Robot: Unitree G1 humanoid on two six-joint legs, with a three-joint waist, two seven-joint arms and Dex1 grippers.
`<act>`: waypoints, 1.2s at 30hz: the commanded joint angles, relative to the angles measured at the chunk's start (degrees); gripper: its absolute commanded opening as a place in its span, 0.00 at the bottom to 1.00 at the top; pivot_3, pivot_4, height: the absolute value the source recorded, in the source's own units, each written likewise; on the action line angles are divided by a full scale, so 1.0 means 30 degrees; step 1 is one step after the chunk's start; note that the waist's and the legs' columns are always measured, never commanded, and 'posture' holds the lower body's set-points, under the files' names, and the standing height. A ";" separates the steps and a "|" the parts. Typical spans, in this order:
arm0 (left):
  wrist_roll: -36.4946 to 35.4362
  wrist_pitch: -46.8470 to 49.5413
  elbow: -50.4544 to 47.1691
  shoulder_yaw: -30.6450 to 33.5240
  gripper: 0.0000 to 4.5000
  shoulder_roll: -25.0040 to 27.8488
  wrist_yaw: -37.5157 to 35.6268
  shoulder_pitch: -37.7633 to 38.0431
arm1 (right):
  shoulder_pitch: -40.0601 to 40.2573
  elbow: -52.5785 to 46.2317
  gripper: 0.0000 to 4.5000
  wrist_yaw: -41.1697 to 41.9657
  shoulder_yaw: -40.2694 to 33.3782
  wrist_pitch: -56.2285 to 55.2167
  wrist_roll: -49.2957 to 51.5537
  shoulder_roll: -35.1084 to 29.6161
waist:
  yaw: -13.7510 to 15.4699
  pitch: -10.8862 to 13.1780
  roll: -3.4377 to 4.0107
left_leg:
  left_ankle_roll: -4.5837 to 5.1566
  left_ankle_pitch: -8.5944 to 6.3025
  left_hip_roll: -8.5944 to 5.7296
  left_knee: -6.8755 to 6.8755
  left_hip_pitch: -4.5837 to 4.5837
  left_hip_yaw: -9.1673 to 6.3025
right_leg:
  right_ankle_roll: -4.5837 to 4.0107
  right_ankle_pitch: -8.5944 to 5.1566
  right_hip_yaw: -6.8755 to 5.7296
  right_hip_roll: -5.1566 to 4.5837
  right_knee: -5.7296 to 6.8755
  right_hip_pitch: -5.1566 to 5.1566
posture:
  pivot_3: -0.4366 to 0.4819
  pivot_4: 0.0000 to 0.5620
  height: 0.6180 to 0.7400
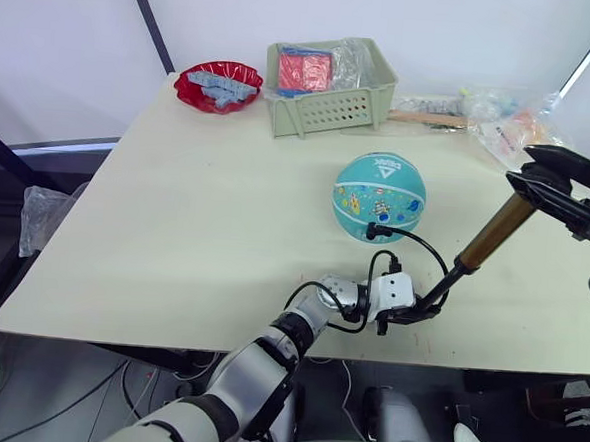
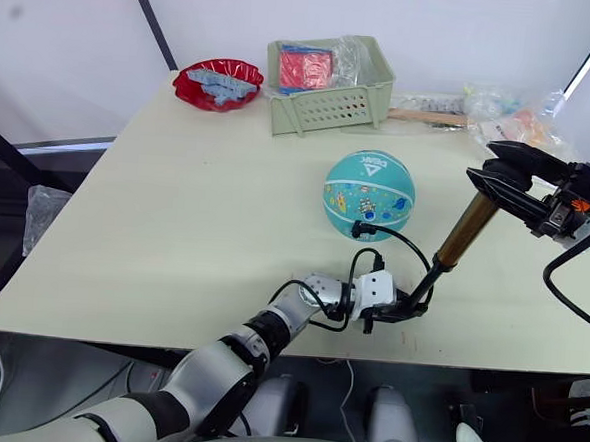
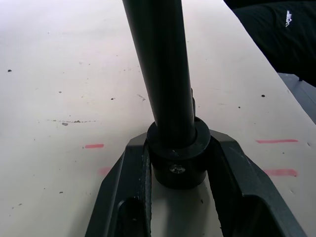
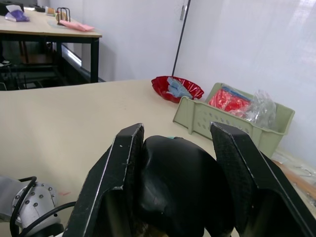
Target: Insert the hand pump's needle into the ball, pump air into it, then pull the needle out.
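**Both grippers clamped on the pump, hose plugged into the ball**

The left gripper [image 3: 178,170] has its two fingers [image 3: 129,187] closed on the black base collar of the hand pump [image 1: 497,233], pinning it against the table [image 1: 175,224]. From between those fingers a black tube, then the gold barrel, slants up to the right gripper [image 4: 177,182], whose fingers [image 4: 116,177] squeeze the black handle. The head views add the thin hose [image 1: 414,238], which loops from beside the left fingers up to the ball [image 1: 379,197]; there the needle [image 1: 374,229] fitting meets the ball's near side. The right wrist view also shows a green basket [image 4: 232,116] and a red bowl [image 4: 177,89] beyond its fingers.
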 commanded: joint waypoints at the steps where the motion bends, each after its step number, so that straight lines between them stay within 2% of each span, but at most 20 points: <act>1: 0.1147 0.0654 0.1297 -0.0824 0.24 0.0714 -0.0360 0.0694 | -0.0279 -0.0193 0.36 -0.0438 -0.1380 -0.0714 -0.0452 0.0145 | -0.0003 0.0000 0.0000 | 0.0000 0.0000 0.0000 0.0000 0.0001 0.0000 | 0.0000 0.0000 0.0000 0.0000 0.0000 0.0000 | 0.48 0.27 1.00; 8: 0.1111 0.0667 0.1240 -0.0784 0.24 0.0794 -0.0309 0.0718 | 0.3079 -0.0175 0.36 0.0323 0.1867 -0.2541 -0.3568 0.2103 | -0.0026 -0.0054 -0.0082 | 0.0000 0.0000 0.0014 0.0000 0.0023 -0.0010 | -0.0002 -0.0001 -0.0004 0.0027 0.0007 0.0012 | 0.48 0.27 1.00; 10: 0.1114 0.0642 0.1171 -0.0806 0.24 0.0838 -0.0290 0.0856 | 0.3935 0.0009 0.36 0.0302 0.2920 -0.3232 -0.4468 0.2851 | -0.0017 -0.0168 -0.0240 | 0.0000 0.0000 0.0015 0.0008 0.0030 -0.0017 | -0.0004 0.0003 -0.0001 0.0028 0.0011 0.0015 | 0.48 0.27 1.00; 13: 0.1135 0.0645 0.1100 -0.0806 0.24 0.0863 -0.0280 0.0963 | 0.4569 0.0238 0.36 0.0168 0.3592 -0.3908 -0.4980 0.3929 | -0.0021 -0.0191 -0.0228 | -0.0001 -0.0001 0.0042 0.0005 0.0041 -0.0046 | -0.0012 -0.0001 -0.0018 0.0054 0.0010 0.0028 | 0.48 0.27 1.00; 21: 0.1163 0.0708 0.1051 -0.0810 0.24 0.0773 -0.0212 0.1017 | 0.6584 0.3195 0.36 -0.0029 0.6501 -0.8023 -0.9810 0.5409 | -0.0014 -0.0292 -0.0300 | -0.0004 -0.0002 0.0039 -0.0002 0.0077 -0.0050 | -0.0013 -0.0003 -0.0026 0.0060 0.0008 0.0040 | 0.48 0.27 1.00; 25: 0.1168 0.0751 0.1123 -0.0772 0.24 0.0711 -0.0152 0.0941 | 0.6778 0.3176 0.36 -0.0326 0.6711 -0.8552 -0.9931 0.5766 | -0.0016 -0.0304 -0.0276 | -0.0003 -0.0002 0.0042 -0.0002 0.0090 -0.0045 | -0.0012 -0.0003 -0.0023 0.0058 0.0009 0.0048 | 0.48 0.27 1.00; 29: 0.1155 0.0763 0.1173 -0.0741 0.24 0.0689 -0.0119 0.0903 | 0.6406 0.1752 0.36 -0.0508 0.5634 -0.8166 -0.7719 0.6214 | -0.0009 -0.0293 -0.0264 | -0.0004 -0.0003 0.0044 -0.0002 0.0098 -0.0048 | -0.0012 -0.0004 -0.0024 0.0056 0.0009 0.0060 | 0.48 0.27 1.00; 33: 0.1153 0.0772 0.1206 -0.0721 0.24 0.0687 -0.0101 0.0875 | 0.6253 0.1373 0.36 -0.0810 0.5163 -0.7823 -0.7301 0.6244 | -0.0003 -0.0276 -0.0238 | -0.0005 -0.0003 0.0040 -0.0002 0.0086 -0.0046 | -0.0013 -0.0003 -0.0024 0.0048 0.0006 0.0053 | 0.48 0.27 1.00; 36: 0.1155 0.0755 0.1243 -0.0725 0.24 0.0625 -0.0065 0.0910 | 0.5984 -0.0205 0.36 -0.0596 0.2956 -0.6675 -0.5435 0.4800 | 0.0027 -0.0228 -0.0159 | -0.0005 -0.0003 0.0034 -0.0002 0.0057 -0.0044 | -0.0012 -0.0002 -0.0023 0.0032 0.0004 0.0035 | 0.48 0.27 1.00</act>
